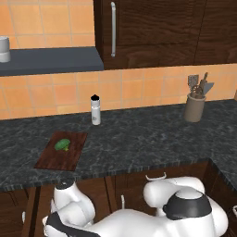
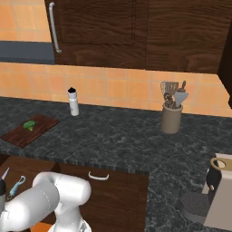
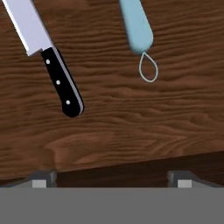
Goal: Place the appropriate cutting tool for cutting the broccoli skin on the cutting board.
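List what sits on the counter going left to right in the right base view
cutting board with the broccoli on it → bottle → utensil holder → coffee machine
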